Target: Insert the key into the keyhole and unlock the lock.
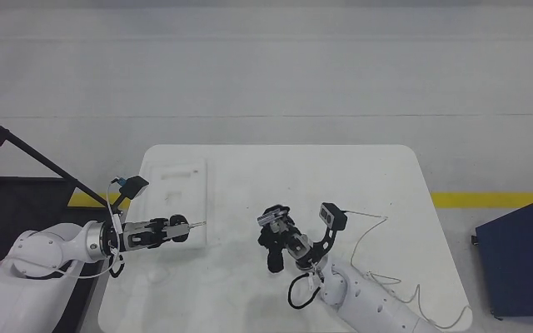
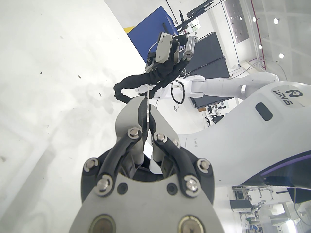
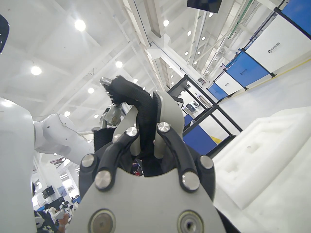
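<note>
My left gripper (image 1: 181,227) (image 2: 145,104) hovers over the table's left side, shut on a thin silver key (image 1: 196,225) (image 2: 147,95) whose blade points toward the lock. The lock (image 1: 273,220) (image 2: 165,49) has a silver body, a keyhole cylinder (image 2: 188,54) facing the key, and a black fabric-sleeved cable loop (image 2: 136,83) (image 3: 136,98). Near the table's middle, my right gripper (image 1: 279,246) (image 3: 145,105) holds the lock up off the table, shut on that black loop. A clear gap separates the key tip from the keyhole.
A white foam tray (image 1: 179,183) (image 3: 262,151) with cut-out recesses lies at the table's back left. A thin white cable (image 1: 366,229) trails over the table by the right arm. The table's edge (image 1: 416,166) drops to grey floor.
</note>
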Tool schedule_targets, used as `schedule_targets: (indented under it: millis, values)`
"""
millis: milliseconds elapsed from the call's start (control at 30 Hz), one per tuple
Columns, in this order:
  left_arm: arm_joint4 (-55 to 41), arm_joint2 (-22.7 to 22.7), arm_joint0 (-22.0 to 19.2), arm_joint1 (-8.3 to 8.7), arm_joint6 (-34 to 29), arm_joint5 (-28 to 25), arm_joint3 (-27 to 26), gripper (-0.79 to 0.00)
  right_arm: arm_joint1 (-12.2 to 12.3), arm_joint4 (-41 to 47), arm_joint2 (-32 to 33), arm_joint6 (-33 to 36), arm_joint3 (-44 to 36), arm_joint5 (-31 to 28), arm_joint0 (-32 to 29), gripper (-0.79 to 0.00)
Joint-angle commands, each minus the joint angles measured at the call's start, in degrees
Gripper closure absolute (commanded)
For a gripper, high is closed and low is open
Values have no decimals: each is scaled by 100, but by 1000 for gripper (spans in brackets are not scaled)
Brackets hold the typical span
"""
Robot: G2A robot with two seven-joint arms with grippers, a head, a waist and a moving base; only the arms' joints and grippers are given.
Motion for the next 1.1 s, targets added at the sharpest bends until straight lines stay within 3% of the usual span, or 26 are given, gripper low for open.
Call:
schedule_targets:
  millis: [0, 700, 1067]
  values:
    - [0, 0, 0, 0, 0, 0, 0, 0, -22, 177, -36, 74, 12, 0, -49, 0]
    - [0, 0, 0, 0, 0, 0, 0, 0, -300, 1938, -105, 545, -64, 0, -517, 0]
    - [0, 0, 0, 0, 0, 0, 0, 0, -363, 2148, 27, 762, -20, 0, -626, 0]
